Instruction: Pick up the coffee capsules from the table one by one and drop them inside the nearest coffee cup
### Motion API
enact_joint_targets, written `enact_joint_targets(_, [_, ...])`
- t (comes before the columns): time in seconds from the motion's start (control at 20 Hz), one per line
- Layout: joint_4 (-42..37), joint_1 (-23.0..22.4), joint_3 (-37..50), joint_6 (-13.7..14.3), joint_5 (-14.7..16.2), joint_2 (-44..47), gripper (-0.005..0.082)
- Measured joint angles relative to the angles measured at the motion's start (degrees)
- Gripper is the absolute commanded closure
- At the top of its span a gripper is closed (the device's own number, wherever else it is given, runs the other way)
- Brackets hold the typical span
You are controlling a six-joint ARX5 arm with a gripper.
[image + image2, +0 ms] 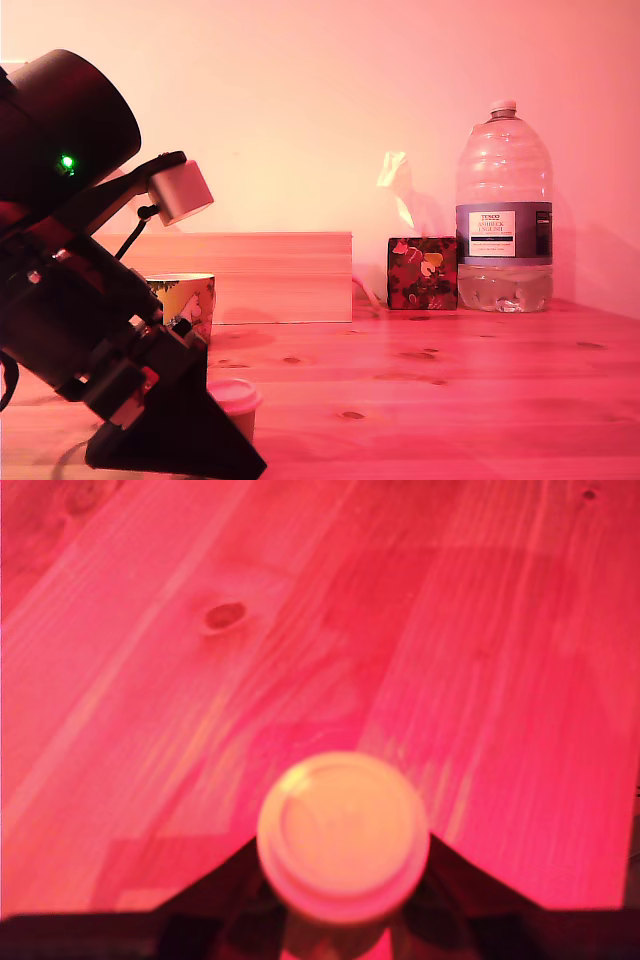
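The tool (343, 920) is gripping a coffee capsule (343, 835) on the surface (300, 660), open boards lying toward twelve o'clock.

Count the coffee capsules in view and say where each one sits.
1. The coffee capsule stands upright on the table, lid up, between the fingers of the gripper, in front of the coffee cup. The arm blocks part of the table, so others may be hidden.
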State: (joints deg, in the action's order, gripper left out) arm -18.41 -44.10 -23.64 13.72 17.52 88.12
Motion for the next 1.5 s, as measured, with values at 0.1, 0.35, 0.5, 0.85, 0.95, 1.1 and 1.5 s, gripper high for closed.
enact_joint_targets(0.1, [0.00,0.00,0.00,0.00,0.00,0.00,0.0630])
enact_joint_targets(0.35, [-0.02,0.00,0.00,-0.35,-0.02,-0.11,0.0647])
enact_joint_targets(0.5, [0.94,0.00,0.02,-1.84,-1.44,-1.29,0.0647])
enact_joint_targets(0.85, [3.48,3.23,0.02,-6.32,-3.37,-10.99,0.0647])
enact_joint_targets(0.95, [4.37,5.70,0.02,-7.45,-4.02,-14.16,0.0647])
enact_joint_targets(1.1, [5.90,10.03,0.02,-7.58,-4.33,-19.47,0.0647])
enact_joint_targets(1.5, [9.25,24.09,0.02,-10.84,-4.55,-29.59,0.0647])
